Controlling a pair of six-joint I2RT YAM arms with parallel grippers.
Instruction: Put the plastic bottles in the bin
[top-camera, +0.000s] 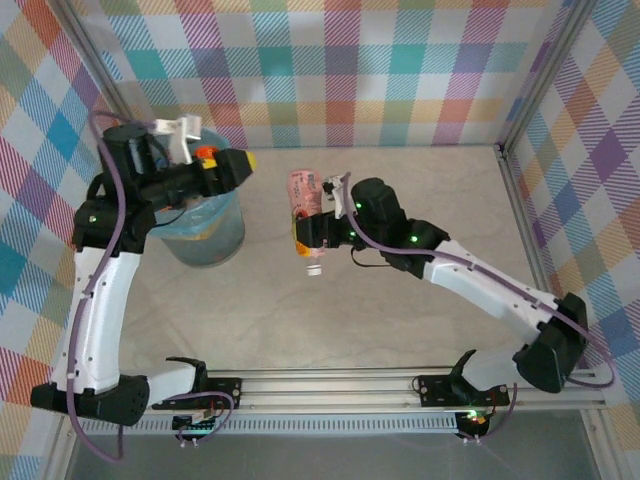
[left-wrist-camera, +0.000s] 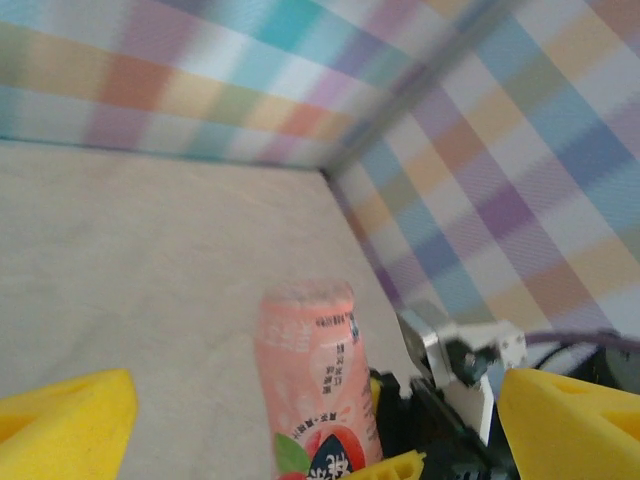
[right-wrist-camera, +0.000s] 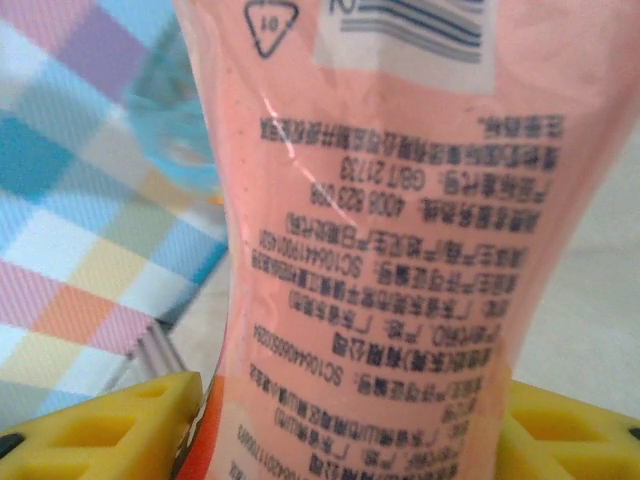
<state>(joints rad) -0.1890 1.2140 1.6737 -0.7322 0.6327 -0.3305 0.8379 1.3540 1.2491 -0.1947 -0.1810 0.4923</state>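
A pink plastic bottle (top-camera: 303, 196) with a white cap (top-camera: 315, 268) hangs over the middle of the table, bottom pointing to the far wall. My right gripper (top-camera: 309, 236) is shut on its upper body. In the right wrist view the bottle (right-wrist-camera: 390, 250) stands between the yellow fingers (right-wrist-camera: 110, 425). The bin (top-camera: 205, 228), grey-blue with a light blue bag, stands at the left. My left gripper (top-camera: 240, 160) hovers over the bin's right rim, open and holding nothing. In the left wrist view its yellow fingertips (left-wrist-camera: 65, 425) stand wide apart, with the pink bottle (left-wrist-camera: 315, 370) beyond them.
Checked walls close the table at the back, left and right. A metal frame post (top-camera: 525, 210) runs along the right edge. The arm bases sit on a rail (top-camera: 330, 385) at the near edge. Bare table lies between the bin and the right wall.
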